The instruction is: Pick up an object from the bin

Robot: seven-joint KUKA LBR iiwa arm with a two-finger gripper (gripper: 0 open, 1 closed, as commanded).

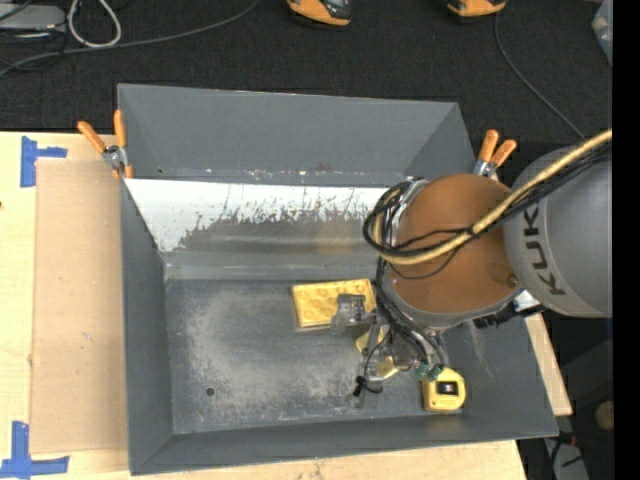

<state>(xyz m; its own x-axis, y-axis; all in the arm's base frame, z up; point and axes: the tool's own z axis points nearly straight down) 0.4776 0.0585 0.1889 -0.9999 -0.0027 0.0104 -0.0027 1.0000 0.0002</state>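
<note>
Looking down from above, my claw (372, 372) is low over the bin (240, 368) floor, and I can't tell how wide it stands or what it has. The danger is closing on bare metal between two candidates. A yellow tape measure (443, 392) sits just right of it, and a flat yellow block (322, 306) lies near, up-left. My cabled wrist crowds both.

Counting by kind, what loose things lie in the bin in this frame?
Yellow flat rectangular pad: 1
Small yellow tape measure, as it looks: 1
Yellow object partly under my claw: 1
Total: 3 visible. Anything else under the arm is hidden.
</note>
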